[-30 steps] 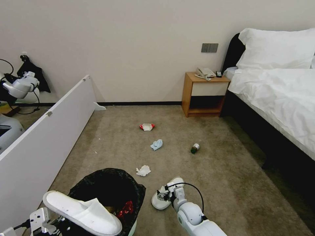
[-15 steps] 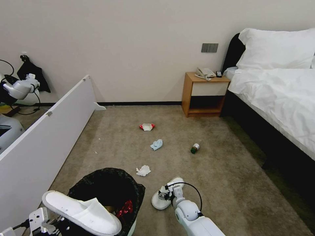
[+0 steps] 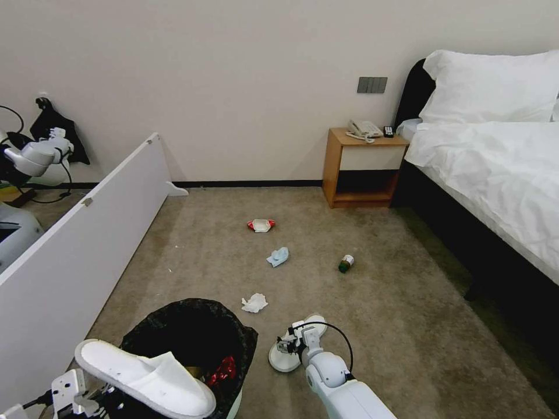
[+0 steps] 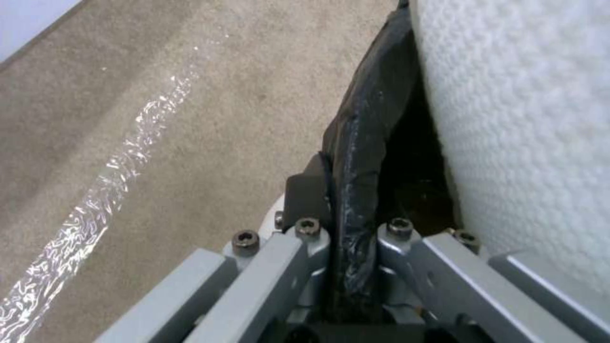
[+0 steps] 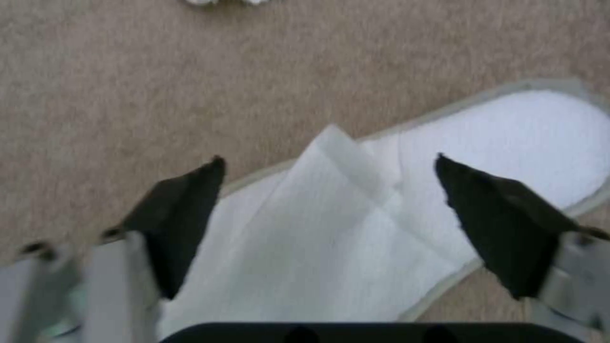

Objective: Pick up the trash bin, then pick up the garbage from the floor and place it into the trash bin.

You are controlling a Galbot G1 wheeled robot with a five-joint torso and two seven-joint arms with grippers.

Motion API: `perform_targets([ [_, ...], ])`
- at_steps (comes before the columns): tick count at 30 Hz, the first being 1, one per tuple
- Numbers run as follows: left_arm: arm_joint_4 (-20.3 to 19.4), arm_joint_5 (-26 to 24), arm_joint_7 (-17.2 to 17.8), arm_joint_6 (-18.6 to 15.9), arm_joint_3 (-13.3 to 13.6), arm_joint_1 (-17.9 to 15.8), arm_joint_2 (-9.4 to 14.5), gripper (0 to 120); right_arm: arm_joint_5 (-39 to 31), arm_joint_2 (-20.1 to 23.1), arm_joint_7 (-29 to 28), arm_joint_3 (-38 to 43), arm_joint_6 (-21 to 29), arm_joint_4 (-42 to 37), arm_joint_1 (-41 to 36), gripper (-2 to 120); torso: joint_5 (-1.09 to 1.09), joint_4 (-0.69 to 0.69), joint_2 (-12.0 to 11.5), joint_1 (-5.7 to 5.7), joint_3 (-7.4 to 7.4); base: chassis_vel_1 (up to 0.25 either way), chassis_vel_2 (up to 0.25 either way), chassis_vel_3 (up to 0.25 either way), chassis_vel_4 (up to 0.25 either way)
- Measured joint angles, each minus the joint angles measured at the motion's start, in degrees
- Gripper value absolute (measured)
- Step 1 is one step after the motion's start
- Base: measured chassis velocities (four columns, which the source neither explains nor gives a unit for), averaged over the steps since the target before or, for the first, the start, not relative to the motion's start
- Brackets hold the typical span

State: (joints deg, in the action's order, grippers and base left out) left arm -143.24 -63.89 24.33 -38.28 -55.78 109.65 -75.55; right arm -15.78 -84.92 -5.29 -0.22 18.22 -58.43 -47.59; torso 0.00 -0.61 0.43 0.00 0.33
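Note:
The trash bin [image 3: 189, 337], lined with a black bag, stands at the lower left, and my left gripper [image 3: 74, 396] is shut on its rim [image 4: 365, 143]. One white slipper [image 3: 145, 378] lies across the bin's top, seen close in the left wrist view [image 4: 527, 119]. A crinkled red wrapper [image 3: 224, 369] shows inside. My right gripper [image 3: 286, 345] hangs open just above the second slipper [image 3: 280, 362] on the floor, its fingers straddling the slipper [image 5: 508, 138]. On the carpet farther off lie a white tissue [image 3: 254, 303], a pale-blue wad [image 3: 278, 256], a green bottle [image 3: 346, 263] and a red-white packet [image 3: 260, 225].
A long white board [image 3: 87, 233] leans along the left. A wooden nightstand [image 3: 364, 169] with a phone stands against the far wall, beside a bed [image 3: 495, 169] along the right. Open carpet [image 3: 396, 326] stretches between the litter and the bed.
My right arm has shifted a little to the left over the floor slipper. The bin, the left gripper and the litter have stayed put.

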Motion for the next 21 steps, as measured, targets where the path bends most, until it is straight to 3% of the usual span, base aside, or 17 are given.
perform_targets([
  [4,0.00,0.02,-0.01,0.00,-0.01,0.06,-0.10,2,-0.15,0.49,-0.48,0.04,0.64,-0.45,-0.62,64,0.00,0.00,0.00,0.00,0.00,0.000,0.000,0.000,0.000],
  [10,0.00,0.05,-0.02,0.00,0.05,0.06,-0.13,2,-0.27,1.19,-0.65,0.13,0.95,-1.16,-1.41,48,0.00,-0.01,0.00,0.00,0.00,0.000,0.000,0.000,0.000],
  [12,0.00,0.07,-0.03,0.00,0.07,0.06,-0.09,2,-0.31,1.63,-0.73,0.26,1.08,-1.65,-2.06,35,0.01,-0.01,0.00,0.00,0.00,0.000,0.000,0.000,0.000],
  [21,0.00,0.08,-0.05,0.01,0.11,0.05,0.02,2,-0.35,2.11,-0.78,0.64,1.18,-1.99,-2.32,4,0.00,0.00,0.00,0.00,0.00,0.000,0.000,0.000,0.000],
])
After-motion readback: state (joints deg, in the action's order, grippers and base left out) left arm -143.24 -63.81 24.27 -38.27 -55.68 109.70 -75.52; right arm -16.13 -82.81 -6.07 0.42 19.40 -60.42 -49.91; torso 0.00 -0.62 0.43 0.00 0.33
